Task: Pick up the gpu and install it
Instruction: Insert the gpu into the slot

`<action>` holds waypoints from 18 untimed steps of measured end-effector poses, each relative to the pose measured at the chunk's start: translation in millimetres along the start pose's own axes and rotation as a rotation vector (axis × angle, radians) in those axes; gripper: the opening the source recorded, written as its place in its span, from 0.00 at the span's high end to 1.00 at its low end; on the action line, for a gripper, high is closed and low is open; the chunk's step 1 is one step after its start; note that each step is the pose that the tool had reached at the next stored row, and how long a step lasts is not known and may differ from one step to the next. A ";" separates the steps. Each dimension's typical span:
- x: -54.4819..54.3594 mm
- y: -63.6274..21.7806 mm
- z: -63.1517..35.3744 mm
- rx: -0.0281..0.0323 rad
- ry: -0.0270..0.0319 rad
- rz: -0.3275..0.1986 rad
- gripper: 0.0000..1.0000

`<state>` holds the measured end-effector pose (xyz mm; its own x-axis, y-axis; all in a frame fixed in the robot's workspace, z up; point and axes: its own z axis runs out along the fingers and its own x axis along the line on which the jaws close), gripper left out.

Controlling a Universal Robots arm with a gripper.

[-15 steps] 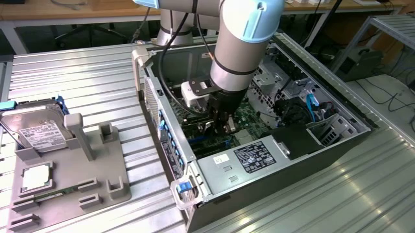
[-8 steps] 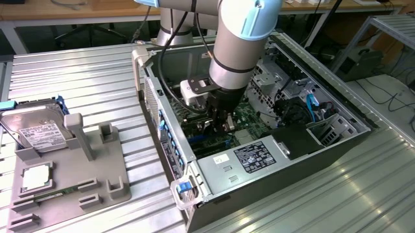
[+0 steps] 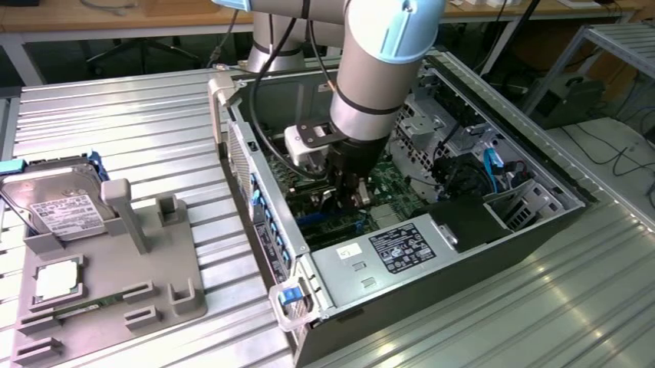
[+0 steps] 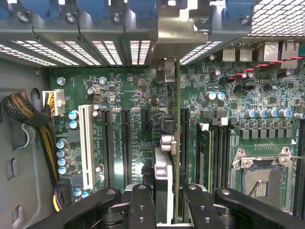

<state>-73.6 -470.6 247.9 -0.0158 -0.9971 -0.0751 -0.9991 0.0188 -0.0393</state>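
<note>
End effector: the end effector (image 4: 171, 210) is down inside the open computer case (image 3: 338, 280), its dark fingers (image 4: 142, 205) closed narrowly on the gpu.
Grip: in the wrist view one finger lies on each side of the card, touching its faces.
Gpu: the gpu (image 4: 164, 171) is seen edge-on. It stands upright over the motherboard (image 4: 133, 95), between the black expansion slots (image 4: 125, 143) and the memory slots (image 4: 217, 152).
Bracket: the card's silver metal end (image 4: 177, 28) reaches the row of slotted rear openings, under the blue latches (image 4: 95, 7).
Seating: whether the card's edge is fully in a slot cannot be told, since the card hides it.
Nearby on the board: a long white slot (image 4: 86, 143) lies well to one side of the card, and the open processor socket (image 4: 259, 176) to the other.
Cables: a braided bundle (image 4: 24, 112) runs along the case wall beside the board.
Arm: in the exterior view the arm (image 3: 384, 69) comes down from above into the case, with the end effector (image 3: 353, 195) low among the parts.
Case: the labelled power supply (image 3: 399, 249) sits at the near end.
Desk: the ribbed metal desk (image 3: 123, 130) carries the case and, on the exterior view's left, a grey holder (image 3: 153, 261).
Holder: a silver hard drive (image 3: 61, 207) leans at its far end – a square chip (image 3: 57, 280) and a narrow green memory stick (image 3: 87, 307) lie nearer.
</note>
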 end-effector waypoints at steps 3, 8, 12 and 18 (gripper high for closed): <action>-0.9 0.3 0.1 0.0000 0.0000 0.000 0.72; -0.8 2.0 0.0 0.0000 0.0001 0.000 0.72; -0.8 4.5 0.1 0.0001 0.0000 0.000 0.72; -0.7 5.6 0.1 0.0000 0.0000 0.000 0.72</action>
<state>-79.2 -469.8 247.7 -0.0158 -0.9971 -0.0750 -0.9991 0.0188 -0.0393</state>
